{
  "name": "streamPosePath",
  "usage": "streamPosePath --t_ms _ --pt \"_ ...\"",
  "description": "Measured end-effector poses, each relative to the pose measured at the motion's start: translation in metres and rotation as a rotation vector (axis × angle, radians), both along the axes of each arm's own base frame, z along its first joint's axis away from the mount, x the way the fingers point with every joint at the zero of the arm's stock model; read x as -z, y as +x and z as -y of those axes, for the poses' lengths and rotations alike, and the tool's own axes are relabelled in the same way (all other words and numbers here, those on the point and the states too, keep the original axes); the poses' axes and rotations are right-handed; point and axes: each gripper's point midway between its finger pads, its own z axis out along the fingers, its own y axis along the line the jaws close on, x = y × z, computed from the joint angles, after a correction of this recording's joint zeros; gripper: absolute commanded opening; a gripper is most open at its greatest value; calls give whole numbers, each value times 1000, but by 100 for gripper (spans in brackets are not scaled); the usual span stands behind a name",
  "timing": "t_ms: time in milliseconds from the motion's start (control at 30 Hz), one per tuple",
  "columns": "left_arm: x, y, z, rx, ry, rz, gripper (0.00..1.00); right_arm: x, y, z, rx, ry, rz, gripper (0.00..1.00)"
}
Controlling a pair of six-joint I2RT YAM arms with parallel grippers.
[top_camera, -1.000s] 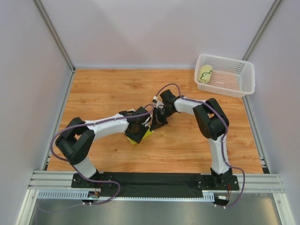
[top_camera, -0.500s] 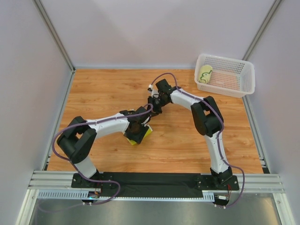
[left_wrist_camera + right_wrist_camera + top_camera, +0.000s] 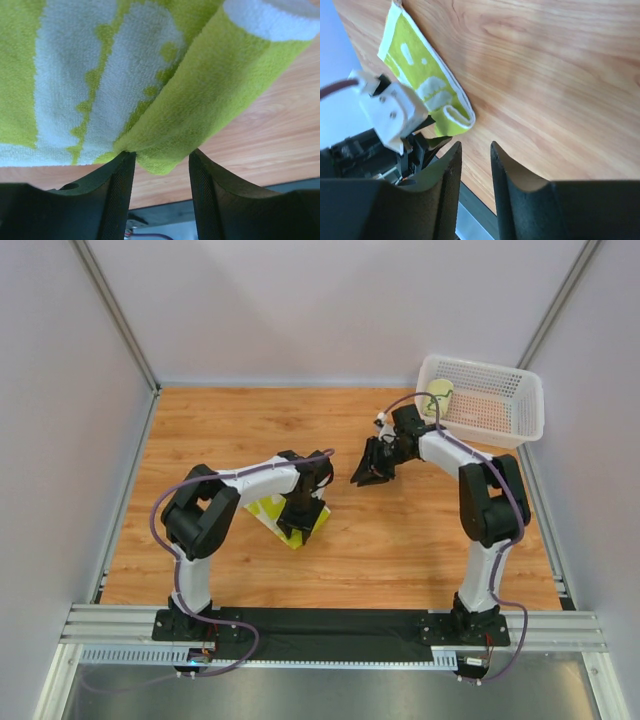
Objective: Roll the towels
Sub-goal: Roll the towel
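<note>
Swung away from the middle, the right arm now reaches out near the basket (image 3: 520, 418), and the left elbow has drawn in. At left a terry towel (image 3: 266, 512), lime with cream shapes, lies part-folded on the wood-grain desk (image 3: 220, 430), well inside its edges. The left hand (image 3: 303, 508) sits over it, jaws half apart, pinching a thick fold. Open wood separates it from the right hand (image 3: 366, 476), empty, jaws slightly parted. One rolled towel (image 3: 437, 396) lies in the white perforated basket at the far right corner.
</note>
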Motion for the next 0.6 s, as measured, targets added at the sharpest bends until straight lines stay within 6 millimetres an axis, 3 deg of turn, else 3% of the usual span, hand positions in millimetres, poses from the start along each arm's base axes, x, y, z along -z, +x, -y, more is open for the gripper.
streamPosePath --t_ms 100,200,400,600 --pt "-3 4 16 -49 -67 -61 53 -11 -8 9 19 0 30 36" --pt "-6 8 29 -80 -123 -93 53 -13 -33 1 -5 5 17 46" --pt "-7 9 41 -122 -199 -110 53 14 -78 -27 -75 15 -79 52" --pt "-9 7 39 -171 -287 -66 53 39 -82 -47 -92 36 -141 52"
